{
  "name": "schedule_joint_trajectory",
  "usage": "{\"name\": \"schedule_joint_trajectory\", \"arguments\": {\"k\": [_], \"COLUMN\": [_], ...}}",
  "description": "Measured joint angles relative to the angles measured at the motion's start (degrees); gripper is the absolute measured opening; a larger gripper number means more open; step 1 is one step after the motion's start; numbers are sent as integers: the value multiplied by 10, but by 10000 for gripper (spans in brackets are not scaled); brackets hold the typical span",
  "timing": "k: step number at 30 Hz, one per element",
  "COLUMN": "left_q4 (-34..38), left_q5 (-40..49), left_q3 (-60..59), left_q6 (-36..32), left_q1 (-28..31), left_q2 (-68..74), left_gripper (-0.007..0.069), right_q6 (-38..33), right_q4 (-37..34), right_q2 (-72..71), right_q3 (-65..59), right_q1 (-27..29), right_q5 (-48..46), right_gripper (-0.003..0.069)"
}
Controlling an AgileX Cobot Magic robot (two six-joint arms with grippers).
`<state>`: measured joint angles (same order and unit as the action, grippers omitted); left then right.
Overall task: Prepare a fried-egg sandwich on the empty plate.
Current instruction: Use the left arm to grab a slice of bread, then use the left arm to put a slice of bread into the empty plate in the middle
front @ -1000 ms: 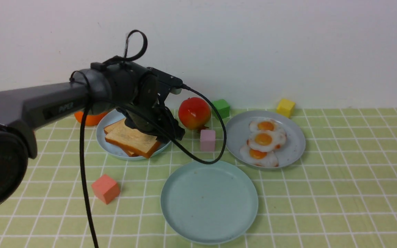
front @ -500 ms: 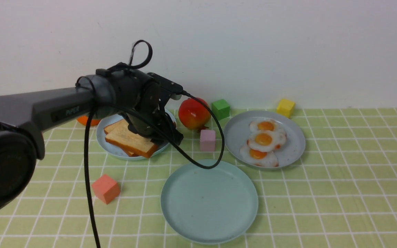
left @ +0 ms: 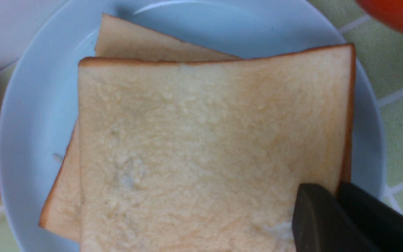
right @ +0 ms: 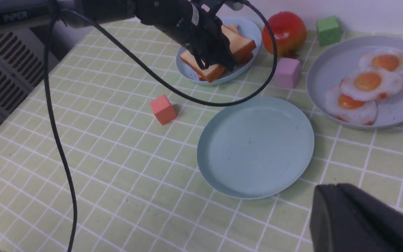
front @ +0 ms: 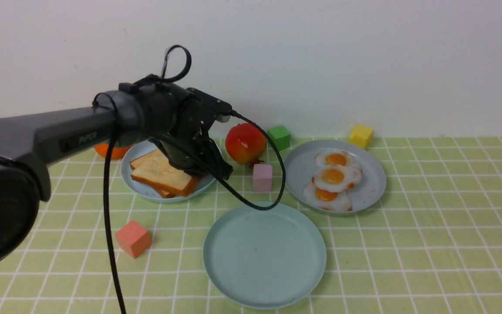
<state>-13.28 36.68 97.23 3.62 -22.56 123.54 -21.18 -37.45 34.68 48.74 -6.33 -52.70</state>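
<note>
Presently, the left gripper is at the upper toast slice, with its fingers set narrow at one brown-crusted edge. One finger overlaps the top face and the other sits on the crust side; the grip appears to be a pinch on that slice. The slice lies on the light blue plate, directly at the fingertips, and bears on the lower toast slice, which is turned at a different angle.

The slice is square and offers no distinct long axis; its edges run askew to the table grid. The left arm is the nearer one and suits this step. The right gripper has its fingertips together with nothing visible between them, well apart from the toast.

The destination, the teal-green plate, lies to the right of the toast and nearer the robot. It carries no food. The transfer should therefore run diagonally inward, after a lift sufficient to clear the blue rim and separate the slices. A low lift could drag the lower slice.

Clearances: the red fruit stands just beside the blue plate, and the pink block stands beyond the teal-green plate. The orange-red cube is on the opposite side. Open table lies between the pink block and this cube. The hanging cable requires attention during travel.
</note>
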Motion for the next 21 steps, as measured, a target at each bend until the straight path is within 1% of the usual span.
{"name": "schedule_joint_trajectory", "arguments": {"k": [4, 6, 8, 11, 13, 15, 17, 18, 21], "left_q4": [1, 1, 0, 1, 5, 7, 11, 11, 9], "left_q5": [30, 59, 67, 73, 67, 63, 56, 52, 39], "left_q3": [-1, -6, -13, -59, -99, -118, -146, -154, -157], "left_q6": [0, 0, 0, 0, 0, 0, 0, 0, 0], "left_q1": [-3, -14, -21, -74, -123, -149, -198, -215, -238], "left_q2": [-60, -101, -116, -169, -190, -195, -195, -192, -182], "left_gripper": [28, 28, 28, 28, 28, 28, 28, 28, 28], "right_q6": [0, 0, 0, 0, 0, 0, 0, 0, 0], "right_q4": [21, 34, 40, 66, 83, 88, 94, 97, 98], "right_q2": [-1, -3, -6, -19, -35, -45, -67, -76, -91], "right_q3": [43, 55, 58, 59, 59, 59, 60, 61, 61], "right_q1": [0, 0, 0, 0, 0, 0, 0, 0, 0], "right_q5": [-16, -24, -25, -29, -30, -31, -32, -33, -35], "right_gripper": [28, 29, 29, 31, 31, 32, 32, 32, 32]}}
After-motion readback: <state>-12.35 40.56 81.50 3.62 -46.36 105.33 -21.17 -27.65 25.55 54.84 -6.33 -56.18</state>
